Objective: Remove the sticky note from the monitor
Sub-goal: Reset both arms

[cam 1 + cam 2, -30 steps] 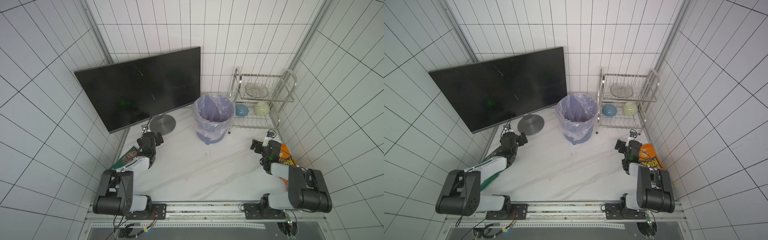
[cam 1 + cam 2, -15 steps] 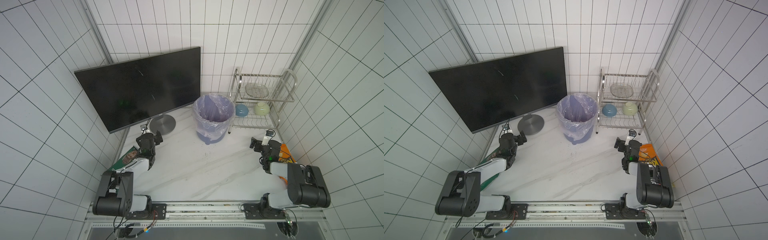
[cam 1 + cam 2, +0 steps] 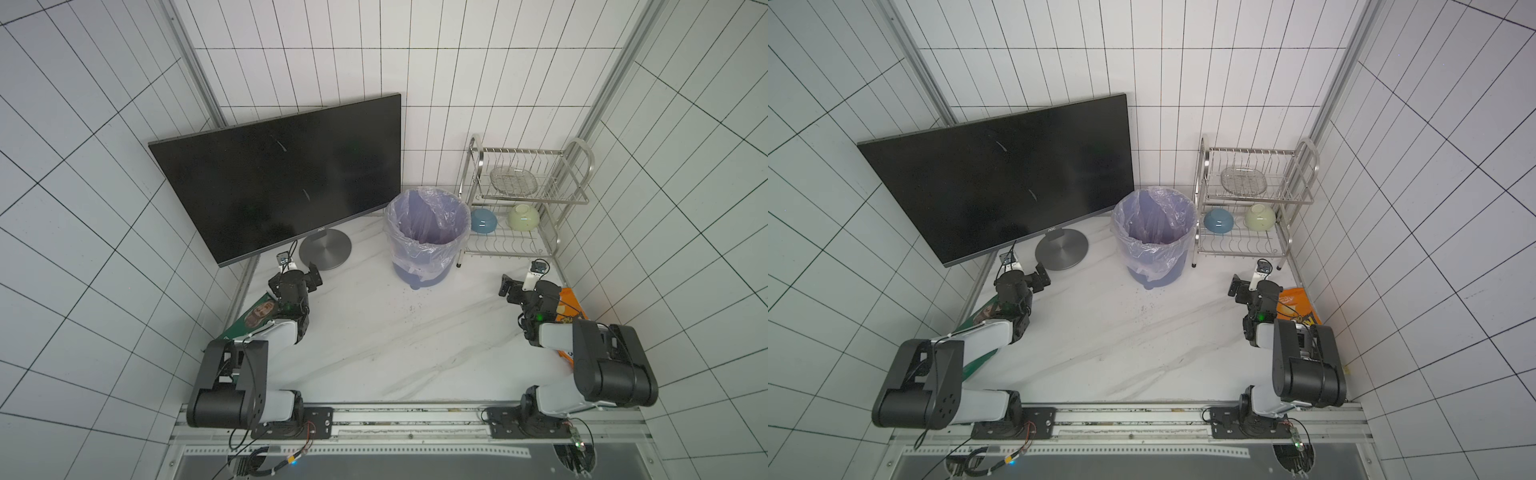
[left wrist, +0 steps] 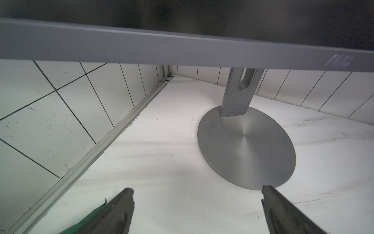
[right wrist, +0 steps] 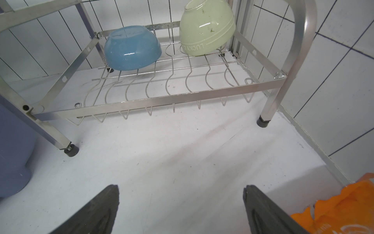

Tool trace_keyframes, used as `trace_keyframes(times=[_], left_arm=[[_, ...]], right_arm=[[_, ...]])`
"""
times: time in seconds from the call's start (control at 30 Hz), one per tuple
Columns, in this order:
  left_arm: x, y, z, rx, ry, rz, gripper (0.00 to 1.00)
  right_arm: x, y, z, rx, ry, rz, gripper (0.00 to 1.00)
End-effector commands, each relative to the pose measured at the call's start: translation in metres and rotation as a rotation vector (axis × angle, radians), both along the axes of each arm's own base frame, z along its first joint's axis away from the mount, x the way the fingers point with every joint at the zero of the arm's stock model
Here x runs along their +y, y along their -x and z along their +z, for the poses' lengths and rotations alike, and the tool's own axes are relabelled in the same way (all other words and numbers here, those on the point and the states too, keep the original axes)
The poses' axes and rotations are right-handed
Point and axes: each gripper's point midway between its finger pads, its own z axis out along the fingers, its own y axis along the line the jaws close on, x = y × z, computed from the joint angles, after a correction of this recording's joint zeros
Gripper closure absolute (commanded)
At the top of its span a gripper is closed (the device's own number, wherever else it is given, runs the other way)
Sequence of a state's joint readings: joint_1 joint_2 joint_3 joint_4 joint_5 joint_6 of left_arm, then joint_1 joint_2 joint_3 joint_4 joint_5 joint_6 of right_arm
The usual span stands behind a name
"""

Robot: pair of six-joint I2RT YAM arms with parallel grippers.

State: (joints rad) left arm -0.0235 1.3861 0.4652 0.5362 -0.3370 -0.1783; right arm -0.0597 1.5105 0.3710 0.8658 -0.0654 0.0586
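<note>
The monitor point(image 3: 282, 178) point(image 3: 1005, 174) stands at the back left on its round grey base point(image 3: 325, 249) point(image 4: 247, 145), its black screen bare. No sticky note shows on it in any view. My left gripper point(image 3: 293, 277) point(image 3: 1021, 277) point(image 4: 197, 189) rests low over the table just in front of the base, below the screen's lower bezel point(image 4: 182, 48), open and empty. My right gripper point(image 3: 528, 286) point(image 3: 1254, 286) point(image 5: 181, 187) sits low at the right, in front of the dish rack, open and empty.
A blue bin with a purple liner point(image 3: 426, 232) stands in the middle back. A steel dish rack point(image 3: 540, 199) holds a blue bowl point(image 5: 132, 48) and a green bowl point(image 5: 206, 28). An orange snack bag point(image 3: 571, 307) lies by my right arm, a green packet point(image 3: 253, 316) under my left.
Both arms have shifted only slightly. Both grippers stay open and empty.
</note>
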Motion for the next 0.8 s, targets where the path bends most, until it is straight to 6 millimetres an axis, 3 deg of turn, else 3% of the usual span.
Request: trace_keyframes(times=[0.0,0.27,0.77], left_arm=[[0.008,0.000,0.003,-0.023,-0.006,0.028,0.02],[0.008,-0.003,0.000,-0.066,-0.003,0.004,0.02],[0.017,-0.003,-0.005,-0.066,0.018,0.041,0.02]], right_arm=[[-0.003,-0.004,0.004,-0.019,0.008,-0.001,0.01],[-0.013,-0.007,0.002,0.006,0.012,-0.070,0.01],[-0.006,-0.010,0.000,0.029,0.067,-0.074,0.01]])
